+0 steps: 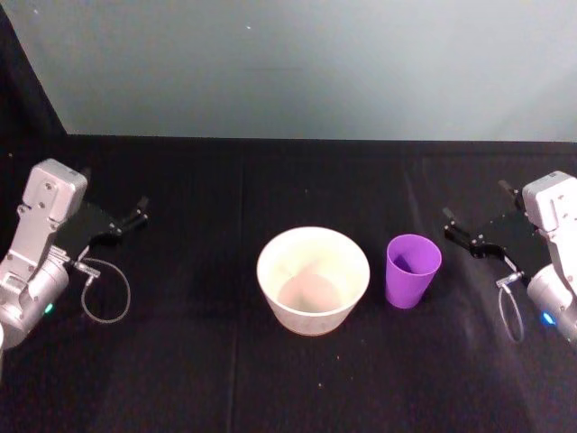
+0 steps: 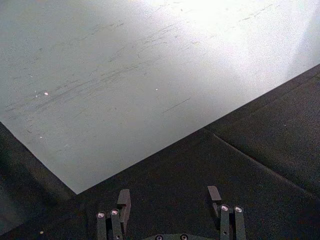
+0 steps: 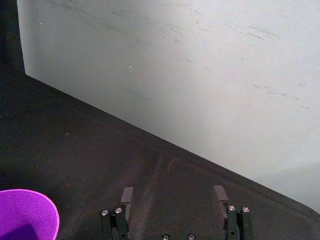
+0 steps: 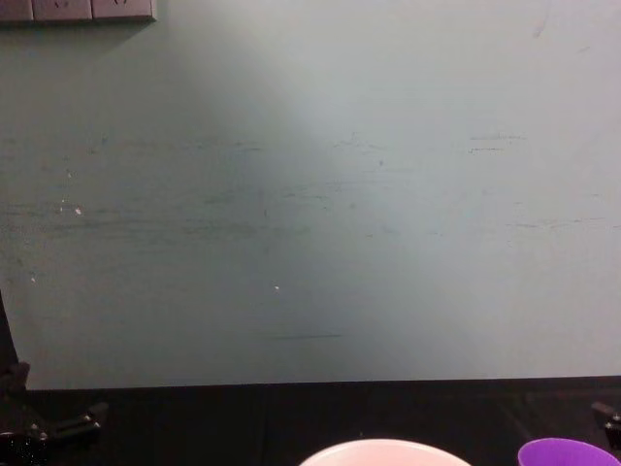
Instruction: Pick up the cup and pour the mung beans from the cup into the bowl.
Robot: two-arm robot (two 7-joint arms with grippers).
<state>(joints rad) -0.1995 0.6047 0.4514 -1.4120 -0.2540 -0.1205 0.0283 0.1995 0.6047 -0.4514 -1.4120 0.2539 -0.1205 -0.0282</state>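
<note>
The purple cup [image 1: 413, 271] stands upright on the black table, just right of the pale bowl [image 1: 306, 320] at the centre. The cup's inside looks dark purple and the mung beans are hidden from view. My right gripper [image 1: 464, 236] hovers open a short way right of the cup, pointing level past it toward the wall; its wrist view shows the cup [image 3: 27, 215] beside the spread fingers [image 3: 219, 195]. My left gripper [image 1: 135, 216] is open at the far left, well away from the bowl, with nothing between its fingers [image 2: 124, 200]. The chest view catches the bowl's rim [image 4: 383, 451] and the cup's rim [image 4: 568, 453].
A black cloth [image 1: 180, 361] covers the table, and a pale grey-green wall [image 1: 297, 63] rises at its far edge. Cable loops [image 1: 106, 293] hang by the left wrist and the right wrist [image 1: 512, 311].
</note>
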